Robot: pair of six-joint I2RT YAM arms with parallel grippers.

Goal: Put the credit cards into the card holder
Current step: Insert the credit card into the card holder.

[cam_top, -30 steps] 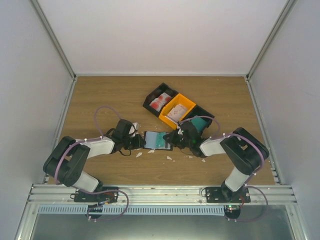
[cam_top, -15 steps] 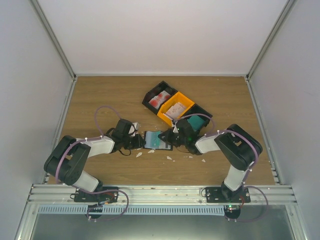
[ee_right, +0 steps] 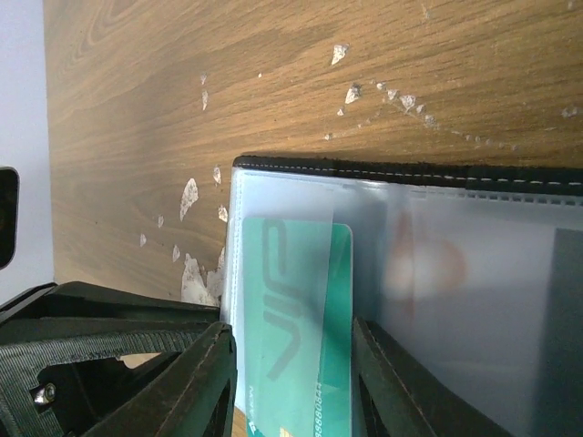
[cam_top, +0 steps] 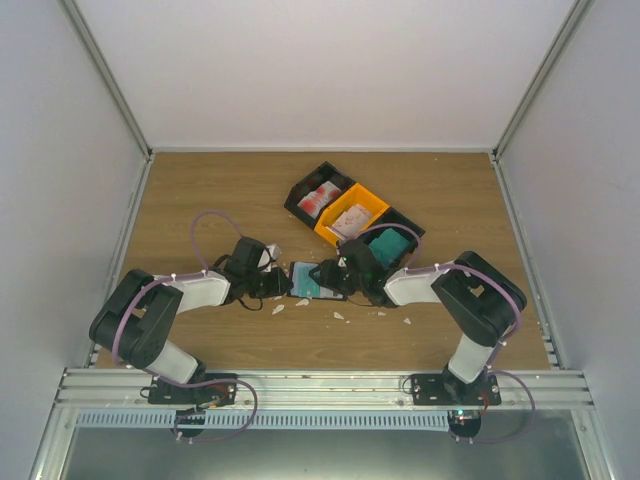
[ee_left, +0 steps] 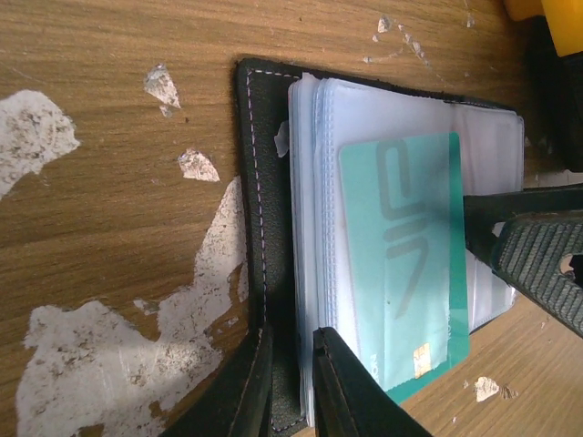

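Note:
The card holder [cam_top: 300, 272] lies open on the table between both arms, its black cover [ee_left: 260, 182] down and clear sleeves up. A teal credit card [ee_left: 401, 273] sits partly inside a clear sleeve, its near edge sticking out. My left gripper [ee_left: 290, 387] is shut on the card holder's cover edge and the sleeves next to it. My right gripper [ee_right: 291, 387] is open, one finger on each side of the teal card [ee_right: 291, 319], over the holder's sleeves. The holder's stitched rim [ee_right: 383, 169] shows beyond the card.
Three bins stand in a row behind the holder: a black one [cam_top: 322, 200] with red-and-white cards, an orange one [cam_top: 352, 218] with pale cards, a black one [cam_top: 397, 243] with teal cards. White scraps [cam_top: 340, 316] dot the wood near the holder.
My right gripper has moved left over the card holder and its jaws have opened. The teal card now lies in the sleeve. The left gripper has kept its hold.

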